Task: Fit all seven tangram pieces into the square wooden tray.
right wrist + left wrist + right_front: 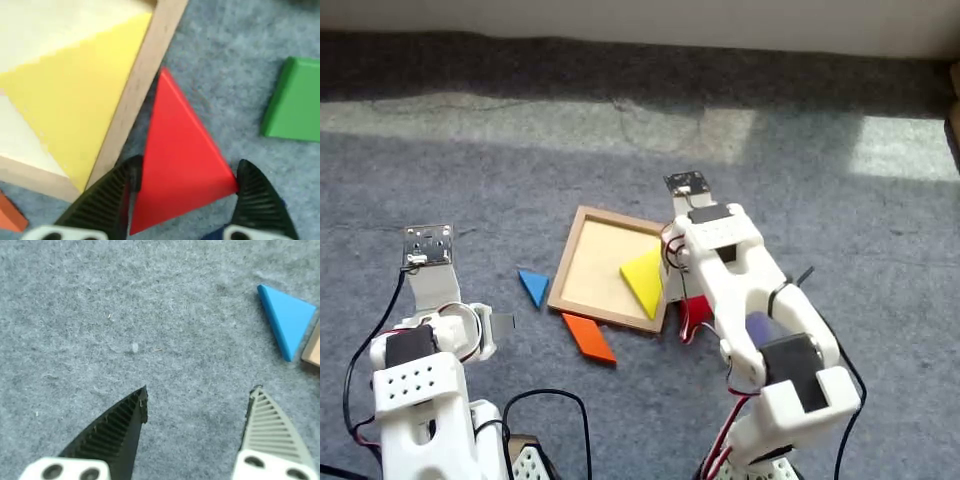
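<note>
Left to right: the left pincer (200, 395) hangs wide open above bare grey felt on the desk (470, 150), holding nothing. A blue triangle (286, 320) lies just beside the near-left corner of the square wooden tray (576, 232), and an orange parallelogram (588, 337) lies on the felt close to the tray's front rim. The tray holds a single piece: a yellow triangle (75, 110) lying flat against its right-hand wall, with the rest of the floor bare wood. Outside that wall, and touching it, a red triangle (180, 160) rests on the felt. The right pincer (187, 172) straddles it, jaws set against two of its sides in what looks like a grip. A green piece (295, 100) lies further right, apart from the tray. Step in hand, as judged: pickup of the red triangle, the second piece to be seated. The next move calls for lifting it clear of the rim, turning it so a short edge meets one of the yellow triangle's, and lowering it flat.
</note>
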Motion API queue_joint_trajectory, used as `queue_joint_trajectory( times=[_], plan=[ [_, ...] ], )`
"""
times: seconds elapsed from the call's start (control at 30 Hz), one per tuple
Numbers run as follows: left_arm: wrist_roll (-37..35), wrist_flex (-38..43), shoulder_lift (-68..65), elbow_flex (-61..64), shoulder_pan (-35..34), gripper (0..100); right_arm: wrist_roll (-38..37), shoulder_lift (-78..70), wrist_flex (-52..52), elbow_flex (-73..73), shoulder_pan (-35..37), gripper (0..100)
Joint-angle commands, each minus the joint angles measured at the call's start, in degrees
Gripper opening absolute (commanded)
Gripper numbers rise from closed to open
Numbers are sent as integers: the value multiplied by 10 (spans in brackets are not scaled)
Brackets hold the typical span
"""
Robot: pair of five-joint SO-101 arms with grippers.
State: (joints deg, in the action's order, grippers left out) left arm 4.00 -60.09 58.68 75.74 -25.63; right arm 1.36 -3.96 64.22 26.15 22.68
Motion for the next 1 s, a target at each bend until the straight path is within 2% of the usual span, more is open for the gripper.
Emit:
queue_joint_trajectory(
  times=[0.0,0.23,0.7,0.97],
  plan=[
    [4,8,-2,-1,-5,309,-9,99,8,3,-10,216],
    [4,8,-2,-1,-3,309,-69,193,9,31,11,214],
    [4,8,-2,-1,-3,309,-259,192,5,11,160,214],
    [4,9,-2,-1,-3,309,-353,82,9,-80,179,214]
  ],
)
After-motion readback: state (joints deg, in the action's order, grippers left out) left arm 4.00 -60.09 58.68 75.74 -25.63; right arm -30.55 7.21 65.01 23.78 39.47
